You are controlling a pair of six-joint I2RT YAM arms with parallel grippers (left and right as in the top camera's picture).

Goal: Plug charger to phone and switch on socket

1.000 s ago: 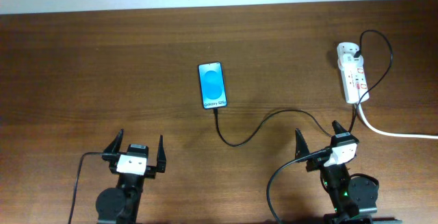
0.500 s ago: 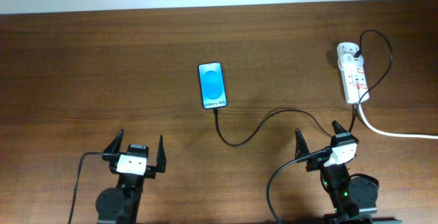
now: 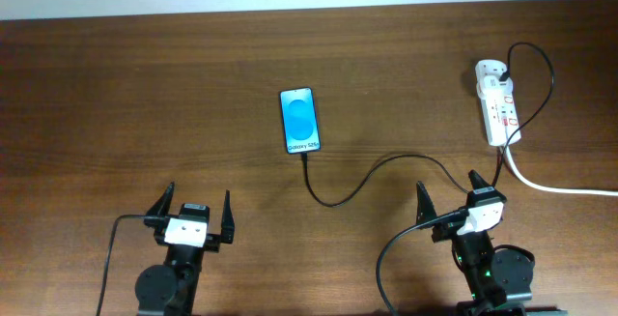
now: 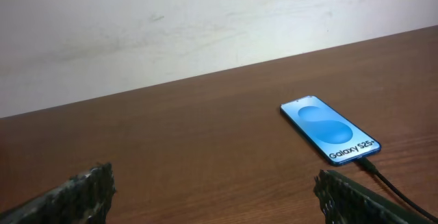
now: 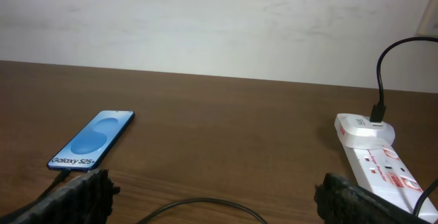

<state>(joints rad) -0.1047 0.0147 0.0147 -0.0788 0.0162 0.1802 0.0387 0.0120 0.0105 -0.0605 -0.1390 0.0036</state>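
The phone (image 3: 299,120) lies flat mid-table, blue screen up, and also shows in the left wrist view (image 4: 330,129) and the right wrist view (image 5: 92,141). The thin black charger cable (image 3: 352,189) runs from the phone's near end across the table to a white adapter on the socket (image 3: 498,100), a white power strip at the far right, also in the right wrist view (image 5: 377,160). The cable tip sits at the phone's bottom edge (image 4: 369,162). My left gripper (image 3: 189,212) and right gripper (image 3: 449,198) are open and empty near the front edge.
The strip's thick white cord (image 3: 560,189) runs off the right edge. The wooden table (image 3: 145,94) ends at a white wall behind. Each arm's black cable trails beside its base.
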